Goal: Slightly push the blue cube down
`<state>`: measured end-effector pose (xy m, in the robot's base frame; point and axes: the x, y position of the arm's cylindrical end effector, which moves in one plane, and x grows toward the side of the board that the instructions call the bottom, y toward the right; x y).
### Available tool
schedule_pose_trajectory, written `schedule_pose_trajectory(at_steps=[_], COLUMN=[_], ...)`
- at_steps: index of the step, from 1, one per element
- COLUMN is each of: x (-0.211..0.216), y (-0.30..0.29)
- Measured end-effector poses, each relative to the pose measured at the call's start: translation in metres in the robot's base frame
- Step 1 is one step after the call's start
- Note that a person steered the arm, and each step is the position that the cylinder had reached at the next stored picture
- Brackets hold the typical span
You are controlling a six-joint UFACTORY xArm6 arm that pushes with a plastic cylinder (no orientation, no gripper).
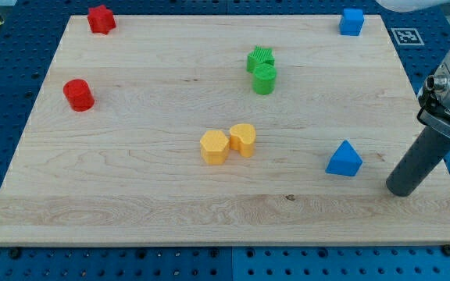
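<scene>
The blue cube [351, 21] sits at the view's top right corner of the wooden board [131, 179]. My tip [401, 190] rests on the board near the view's bottom right, far below the cube. A blue triangular block [344, 159] lies just to the left of my tip, apart from it.
A red star-like block [101, 19] is at the top left and a red cylinder [78, 94] at the left. Two green blocks [262, 69] touch near the top middle. Two yellow blocks [227, 144] sit side by side at the centre.
</scene>
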<state>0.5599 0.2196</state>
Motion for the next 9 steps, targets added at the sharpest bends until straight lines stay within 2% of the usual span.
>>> schedule_pose_trajectory(at_steps=[3,4,7,9], x=[-0.002,-0.01,-0.098,-0.104], y=[0.005,0.024,0.027,0.027])
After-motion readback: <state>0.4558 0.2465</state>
